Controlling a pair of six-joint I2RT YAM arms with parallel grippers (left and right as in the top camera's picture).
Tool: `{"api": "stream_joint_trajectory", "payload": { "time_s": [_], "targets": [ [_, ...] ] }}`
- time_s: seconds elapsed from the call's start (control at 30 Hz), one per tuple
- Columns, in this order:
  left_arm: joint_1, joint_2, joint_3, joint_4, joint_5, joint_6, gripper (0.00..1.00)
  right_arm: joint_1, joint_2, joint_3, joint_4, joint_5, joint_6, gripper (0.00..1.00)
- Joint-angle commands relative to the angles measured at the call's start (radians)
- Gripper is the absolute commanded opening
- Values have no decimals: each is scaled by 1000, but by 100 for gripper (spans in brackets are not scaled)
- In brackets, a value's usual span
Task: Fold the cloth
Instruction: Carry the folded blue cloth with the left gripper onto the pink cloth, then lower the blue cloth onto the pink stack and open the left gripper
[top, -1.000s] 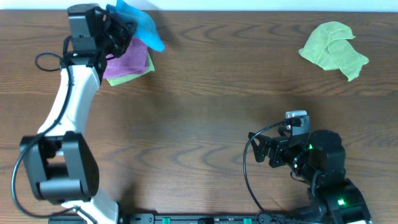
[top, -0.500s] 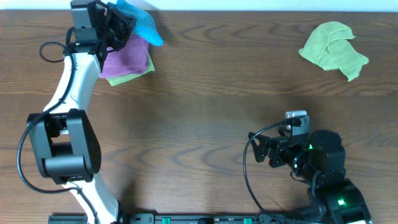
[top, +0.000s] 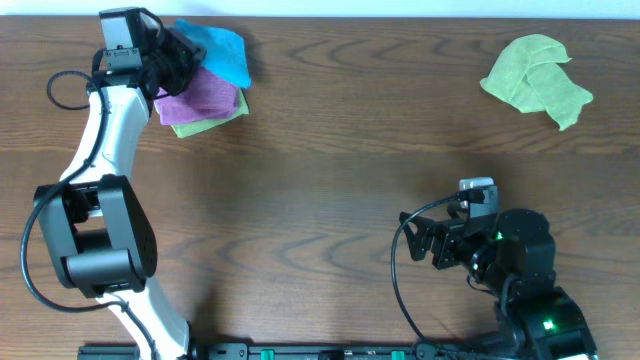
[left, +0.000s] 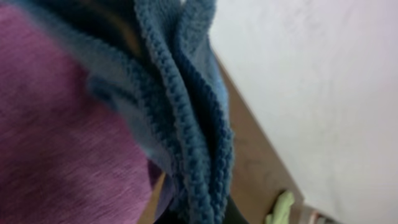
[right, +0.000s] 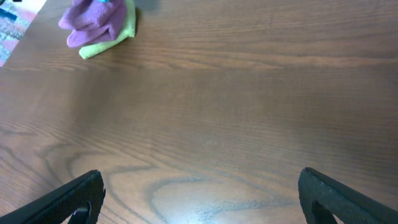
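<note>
Item: sky-blue cloth (top: 218, 50), soft knitted microfibre, at the far left corner of the bench (top: 320, 170). It lies bunched, partly draped over a purple cloth (top: 205, 95), which sits on a yellow-green cloth (top: 215, 118). A second yellow-green cloth (top: 535, 75) lies crumpled at the far right, well apart. The left fingers (top: 175, 58) are fully closed, pinching a gathered edge of the blue cloth. The left wrist view shows ribbed folds pressed close to the lens, with purple fabric beside them. The right fingers (right: 68, 199) are spread to their widest, hold nothing and stay well above bare wood near the front right. Handling: judged light, limp and shapeless. It will sag from any single hold, and its pile may cling to the cloths beneath and drag them along. Best taken at a corner or along a hemmed edge, with a second hold on the neighbouring corner so that it hangs flat. Folding has not begun. The white tag cannot be made out.
</note>
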Motion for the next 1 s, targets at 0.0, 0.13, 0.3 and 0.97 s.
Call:
{"api": "stream_joint_trajectory", "payload": {
  "time_s": [0.0,0.13,0.3,0.97],
  "targets": [
    [3,11,26,-53,-27,87,5,-11,-2,-3,-1,-4,13,99],
    [8,11,26,-141,-94,156,6,-11,-2,-3,-1,-4,13,99],
    [23,11,26,-202,-162,193,6,-11,-2,-3,-1,-4,13,99],
    [37,11,26,-232,-269,282,44,-11,-2,-3,-1,-4,13,99]
  ]
}}
